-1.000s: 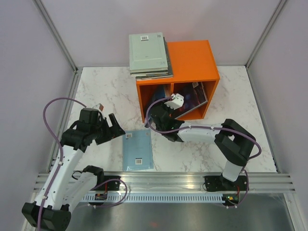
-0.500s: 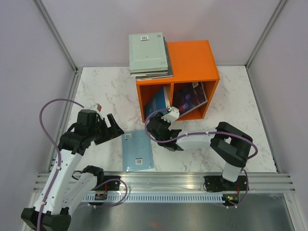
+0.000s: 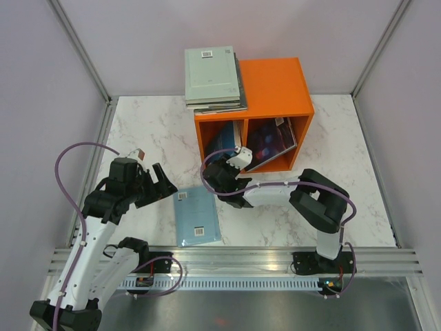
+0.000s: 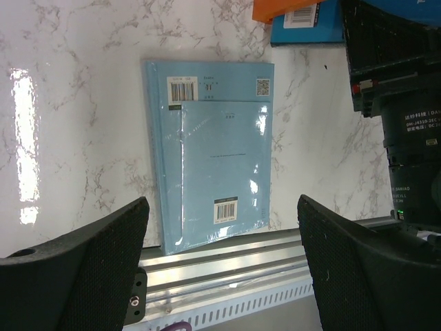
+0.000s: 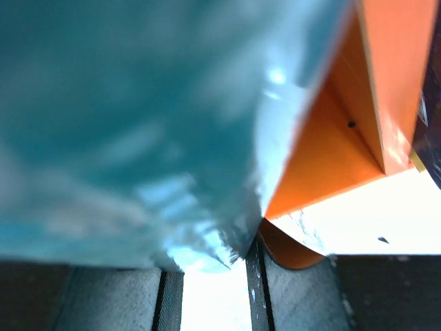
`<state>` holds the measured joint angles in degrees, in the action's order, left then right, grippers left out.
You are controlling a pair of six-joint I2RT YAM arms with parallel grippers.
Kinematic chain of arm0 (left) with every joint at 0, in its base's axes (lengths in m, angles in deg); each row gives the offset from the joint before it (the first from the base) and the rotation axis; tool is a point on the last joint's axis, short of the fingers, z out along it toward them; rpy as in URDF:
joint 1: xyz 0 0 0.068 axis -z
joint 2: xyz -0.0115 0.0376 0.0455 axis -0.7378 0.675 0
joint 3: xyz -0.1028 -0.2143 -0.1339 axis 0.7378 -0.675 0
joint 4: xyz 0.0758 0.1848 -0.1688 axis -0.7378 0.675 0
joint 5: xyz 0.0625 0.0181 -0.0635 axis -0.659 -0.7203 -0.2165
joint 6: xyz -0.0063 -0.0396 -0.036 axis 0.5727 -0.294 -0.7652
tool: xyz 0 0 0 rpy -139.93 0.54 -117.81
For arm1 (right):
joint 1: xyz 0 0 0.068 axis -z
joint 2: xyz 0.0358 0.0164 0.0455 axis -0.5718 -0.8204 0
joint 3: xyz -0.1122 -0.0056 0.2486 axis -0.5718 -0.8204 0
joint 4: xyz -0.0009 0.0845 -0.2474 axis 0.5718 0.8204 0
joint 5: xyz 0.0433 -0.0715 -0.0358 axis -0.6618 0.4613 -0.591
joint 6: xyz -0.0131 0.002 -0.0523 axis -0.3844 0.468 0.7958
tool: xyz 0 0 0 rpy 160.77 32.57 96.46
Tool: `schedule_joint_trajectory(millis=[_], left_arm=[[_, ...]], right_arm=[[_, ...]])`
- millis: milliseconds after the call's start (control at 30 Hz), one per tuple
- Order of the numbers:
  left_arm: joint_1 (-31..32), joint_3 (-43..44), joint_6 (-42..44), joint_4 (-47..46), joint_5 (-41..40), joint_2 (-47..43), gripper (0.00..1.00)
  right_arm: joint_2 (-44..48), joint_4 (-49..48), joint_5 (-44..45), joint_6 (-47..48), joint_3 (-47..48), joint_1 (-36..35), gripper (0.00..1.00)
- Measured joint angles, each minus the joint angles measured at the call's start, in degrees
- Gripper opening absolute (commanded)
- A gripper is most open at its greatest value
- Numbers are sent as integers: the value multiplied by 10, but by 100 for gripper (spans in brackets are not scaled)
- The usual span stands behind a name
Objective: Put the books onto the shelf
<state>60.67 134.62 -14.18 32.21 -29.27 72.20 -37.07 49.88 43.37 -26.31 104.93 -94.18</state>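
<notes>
I saw that the shelf [image 3: 275, 83] was bright orange all over. On top of the shelf, the pile of books [image 3: 212, 79] showed a pale grey-green cover. It had a white sticker [image 3: 207, 52] with black stripes on it. In the shelf's left cubby, the teal book [image 3: 227, 138] looked shiny. In the right cubby, the dark book [image 3: 270, 141] was deep blue and purple, like a night sky. In front of the shelf, the light blue book [image 4: 213, 158] had white labels [image 4: 182, 91] with black stripes. The table [image 3: 151, 131] under the shelf was white with thin grey lines, like marble. The walls [image 3: 138, 41] behind the shelf were pale purple.
</notes>
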Motion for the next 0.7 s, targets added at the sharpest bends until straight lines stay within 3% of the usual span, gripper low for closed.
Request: schedule_joint_trajectory(millis=[233, 300, 333, 400, 433, 700], left_arm=[[0, 0, 0, 0, 0, 2, 91], [0, 0, 0, 0, 0, 3, 91], [0, 0, 0, 0, 0, 5, 91], [0, 0, 0, 0, 0, 9, 91], [0, 0, 0, 0, 0, 10, 91], [0, 0, 0, 2, 0, 13, 91]], right_arm=[[-32, 3, -6, 3, 44, 19, 0], [-39, 3, -3, 5, 53, 21, 13], [-41, 4, -2, 5, 56, 21, 33], [-42, 4, -3, 6, 57, 21, 48], [-42, 4, -4, 5, 57, 21, 63], [18, 41, -78, 10, 5, 17, 98]])
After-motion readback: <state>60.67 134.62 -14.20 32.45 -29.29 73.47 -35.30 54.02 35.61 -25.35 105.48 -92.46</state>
